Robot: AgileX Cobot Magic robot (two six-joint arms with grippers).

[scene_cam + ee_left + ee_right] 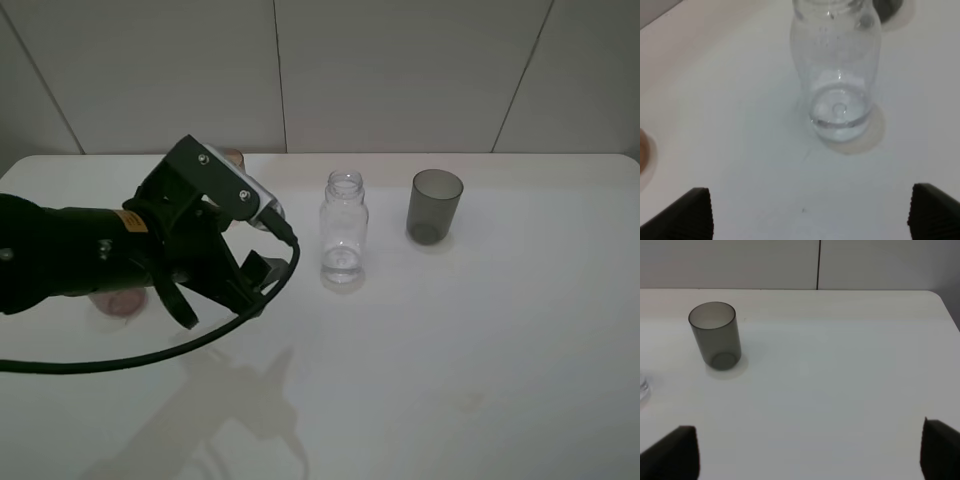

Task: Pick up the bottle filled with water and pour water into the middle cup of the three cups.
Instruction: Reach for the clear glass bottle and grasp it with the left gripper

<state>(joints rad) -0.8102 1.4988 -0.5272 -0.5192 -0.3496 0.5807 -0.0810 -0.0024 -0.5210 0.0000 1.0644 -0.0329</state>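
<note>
Two pincers were both spread apart and empty. The left pincer (220, 300) hung near the small clear plastic bottle (343, 228), which stood upright and untouched on the white tabletop (480, 350). The right pincer (810, 452) faced the dark grey smoky tumbler (715, 335). Behind the left pincer peeked what seemed to be the amber translucent tumbler (233, 157).

- White table (450, 380): smooth, glossy top that fills most of the high view, with rounded far corners.
- Tiled wall (400, 70): large pale grey tiles with thin dark grout lines, rising straight up behind the table's far edge.
</note>
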